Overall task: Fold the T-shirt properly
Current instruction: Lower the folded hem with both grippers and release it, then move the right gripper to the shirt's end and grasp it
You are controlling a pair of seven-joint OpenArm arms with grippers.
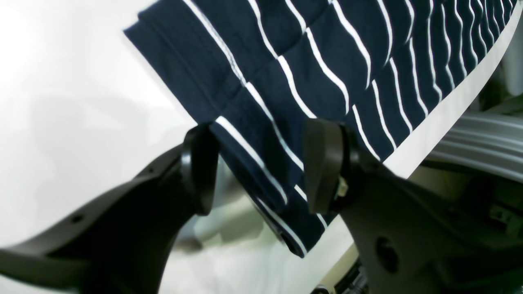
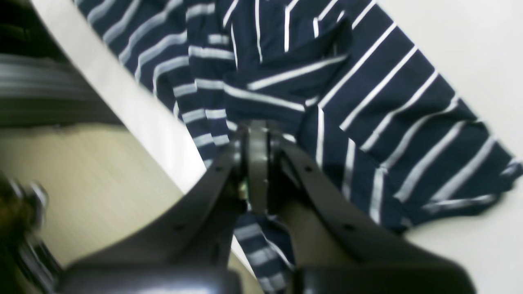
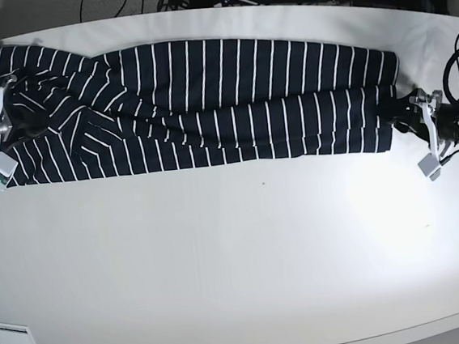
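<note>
Striped T-shirt (image 3: pixel 206 101) lies partly folded on white table (image 3: pixel 238 260).

Base cam looked straight down over the whole counter (image 3: pixel 237 252). Both wrist cams sat close behind their grippers, each facing an opposite end of the T-shirt (image 3: pixel 198 102), shared by all views.
</note>
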